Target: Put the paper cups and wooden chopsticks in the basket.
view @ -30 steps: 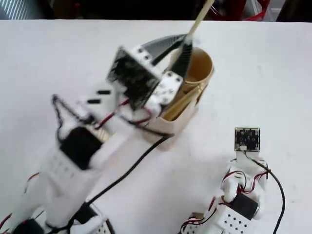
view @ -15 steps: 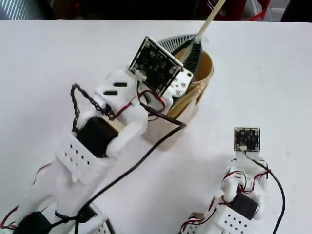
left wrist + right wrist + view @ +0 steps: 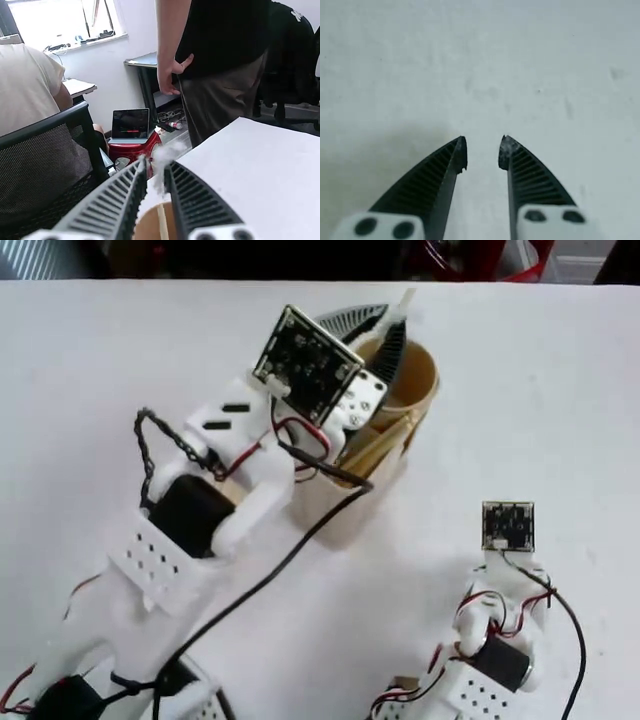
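**High view:** basket stands upright on the desk, mouth up. Left gripper sits over the basket's far rim. One chopstick is in its jaws, long axis steep. Its blurred top end sticks out past the basket's far rim. More chopsticks lie slanted inside the basket, leaning on its wall. The left arm and a black cable cover the basket's near-left side. Right arm is well apart from the basket, to its near right.

**Left wrist:** left gripper has its jaws slightly parted. Blurred pale chopstick sits in the gap, lower part running into the basket.

**Right wrist:** right gripper has its jaws released, nothing between them, desk underneath.
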Motion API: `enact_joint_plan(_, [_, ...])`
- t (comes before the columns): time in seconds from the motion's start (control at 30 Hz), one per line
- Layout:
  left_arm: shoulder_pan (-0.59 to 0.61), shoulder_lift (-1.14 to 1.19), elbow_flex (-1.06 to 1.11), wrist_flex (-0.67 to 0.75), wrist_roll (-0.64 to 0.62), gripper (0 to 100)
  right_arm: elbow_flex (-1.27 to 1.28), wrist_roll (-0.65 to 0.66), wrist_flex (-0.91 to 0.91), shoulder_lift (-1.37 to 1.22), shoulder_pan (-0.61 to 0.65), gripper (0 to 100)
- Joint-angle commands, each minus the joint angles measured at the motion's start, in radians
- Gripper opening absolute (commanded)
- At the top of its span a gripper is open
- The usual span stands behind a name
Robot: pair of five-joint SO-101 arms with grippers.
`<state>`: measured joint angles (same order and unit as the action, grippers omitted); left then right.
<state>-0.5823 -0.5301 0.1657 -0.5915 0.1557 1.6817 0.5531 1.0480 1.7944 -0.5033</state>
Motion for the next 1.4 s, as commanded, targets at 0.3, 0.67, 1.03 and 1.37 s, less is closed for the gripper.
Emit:
enact_joint_plan(0.3, [0.283, -0.027, -0.02, -0.153, -0.014, 8, 0.009, 0.006, -0.018, 0.008, -0.012, 11.4])
enact_joint_plan(0.67, [0.63, 0.114, 0.442, 0.003, -0.008, 6, 0.009, 0.006, -0.018, 0.008, -0.012, 11.4])
enact_joint_plan(1.03, [0.688, 0.883, -0.061, -0.292, 0.002, 12, 0.009, 0.006, -0.018, 0.008, -0.01, 11.4])
enact_joint_plan(1.37, [0.704, 1.113, -0.319, -0.463, -0.005, 12, 0.009, 0.006, -0.018, 0.008, -0.012, 11.4])
